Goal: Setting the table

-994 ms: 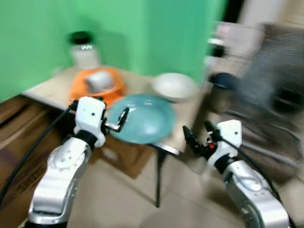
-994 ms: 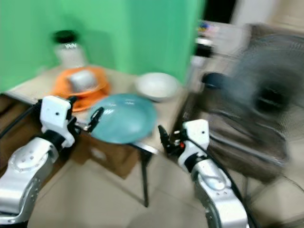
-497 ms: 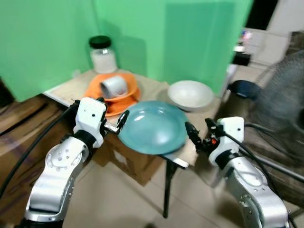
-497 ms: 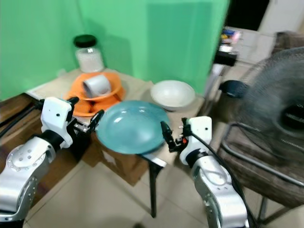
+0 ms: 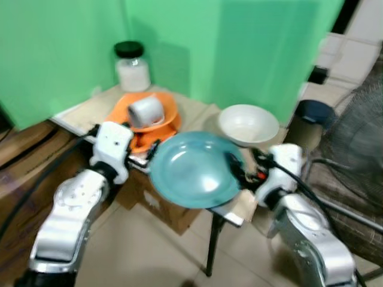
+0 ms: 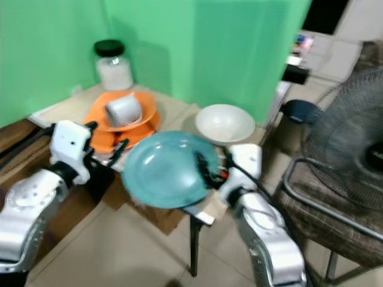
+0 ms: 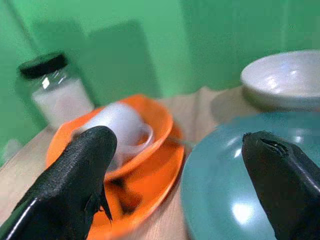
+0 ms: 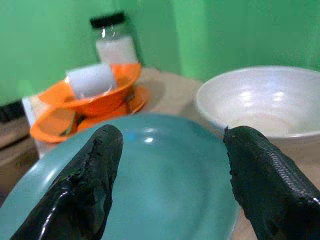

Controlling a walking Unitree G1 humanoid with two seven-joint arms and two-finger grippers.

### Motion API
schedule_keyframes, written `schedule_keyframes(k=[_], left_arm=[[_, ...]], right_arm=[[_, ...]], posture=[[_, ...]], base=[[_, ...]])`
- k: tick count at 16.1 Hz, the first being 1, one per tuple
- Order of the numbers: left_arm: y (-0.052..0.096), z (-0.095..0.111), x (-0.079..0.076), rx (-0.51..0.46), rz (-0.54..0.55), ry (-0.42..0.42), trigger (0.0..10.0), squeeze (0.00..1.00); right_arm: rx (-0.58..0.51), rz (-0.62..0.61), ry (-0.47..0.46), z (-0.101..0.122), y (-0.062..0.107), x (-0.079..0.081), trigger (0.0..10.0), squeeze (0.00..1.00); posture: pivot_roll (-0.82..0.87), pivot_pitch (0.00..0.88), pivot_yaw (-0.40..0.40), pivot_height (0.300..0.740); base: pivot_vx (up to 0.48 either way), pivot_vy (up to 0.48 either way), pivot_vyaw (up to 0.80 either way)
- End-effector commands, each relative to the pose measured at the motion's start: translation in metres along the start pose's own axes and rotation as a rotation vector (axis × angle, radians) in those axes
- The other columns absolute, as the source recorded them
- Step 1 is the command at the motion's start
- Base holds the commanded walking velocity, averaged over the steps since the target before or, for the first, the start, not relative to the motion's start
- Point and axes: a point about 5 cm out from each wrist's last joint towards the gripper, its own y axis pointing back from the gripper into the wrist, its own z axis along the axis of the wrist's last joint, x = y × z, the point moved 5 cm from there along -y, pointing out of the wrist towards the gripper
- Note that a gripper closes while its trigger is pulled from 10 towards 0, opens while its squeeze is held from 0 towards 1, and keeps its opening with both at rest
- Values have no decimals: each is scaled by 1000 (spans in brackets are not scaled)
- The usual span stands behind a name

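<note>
A round, glossy teal plate [image 5: 196,176] overhangs the table [image 5: 197,112] edge.

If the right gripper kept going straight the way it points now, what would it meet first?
Most likely the green wall behind the table: the right gripper, fingers open, points almost level, well above the teal plate. Beyond it sits the orange bowl holding a white cup; depth is unclear.

Two silver, rounded arms are seen, each ending in a white boxy wrist block; behind the left gripper [image 5: 151,156] a black cable is trailed, and long black fingers [image 8: 265,187] are fitted.
</note>
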Motion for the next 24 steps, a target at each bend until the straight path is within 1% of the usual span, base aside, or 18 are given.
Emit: schedule_keyframes(k=[1, 3, 4, 5, 7, 8, 9, 11, 12, 14, 16, 17, 19, 20, 21, 24], left_arm=[[-3, 2, -11, -11, -54, 2, 10000, 0], [-3, 0, -15, 0, -95, -15, 10000, 0], [-2, -4, -20, 14, -149, -34, 10000, 0], [-2, -7, -23, 26, -173, -40, 10000, 0], [0, -24, -28, 92, -255, -100, 10000, 0], [0, -33, -27, 124, -272, -136, 10000, 0], [-1, -45, -24, 162, -289, -174, 10000, 0], [-3, -56, -20, 196, -330, -198, 10000, 0], [-3, -59, -20, 206, -341, -208, 10000, 0], [0, -64, -21, 218, -356, -208, 10000, 0], [4, -72, -23, 238, -380, -206, 10000, 0], [5, -77, -23, 240, -381, -202, 10000, 0], [5, -81, -23, 247, -376, -191, 10000, 0], [6, -85, -22, 257, -375, -193, 10000, 0], [7, -86, -22, 260, -376, -194, 10000, 0], [7, -87, -22, 255, -375, -197, 10000, 0]], right_arm=[[10, -33, 5, -1, 3, -11, 10000, 0], [22, -29, 17, -1, 3, -14, 10000, 0], [43, -21, 9, -3, 2, -18, 10000, 0], [59, -16, 7, -4, 2, -19, 10000, 0], [88, 19, -5, -7, 0, -23, 10000, 0], [92, 32, -16, -7, -1, -25, 10000, 1000], [117, 52, -41, -9, -4, -28, 10000, 1000], [148, 80, -66, -9, -13, -30, 10000, 1000], [154, 83, -84, -9, -15, -30, 10000, 1000], [170, 85, -131, -9, -19, -30, 10000, 1000], [193, 86, -198, -11, -25, -31, 10000, 1000], [225, 71, -231, -15, -28, -34, 10000, 1000], [271, 34, -222, -21, -31, -40, 10000, 1000], [304, 31, -230, -26, -32, -39, 10000, 1000], [324, 38, -228, -28, -32, -38, 10000, 0], [406, 75, -218, -38, -30, -31, 10000, 0]], posture=[[64, 0, 22, 740], [61, 0, 22, 740], [59, 0, 21, 740], [57, 0, 22, 740], [51, 0, 23, 740], [47, 0, 24, 740], [43, 0, 23, 740], [40, 0, 21, 740], [40, 0, 21, 740], [36, 0, 23, 740], [36, 0, 22, 740], [36, 0, 22, 740], [37, 0, 21, 740], [37, 0, 21, 740], [37, 0, 21, 740], [37, 0, 21, 740]], base=[[285, 0, 0], [131, 0, 0], [0, 0, 0], [0, 0, 0], [0, 0, 0], [0, 0, 0], [0, 0, 0], [0, 0, 0], [0, 0, 0], [0, 0, 0], [0, 0, 0], [0, 0, 0], [0, 0, 0], [0, 0, 0], [0, 0, 0], [0, 0, 0]])
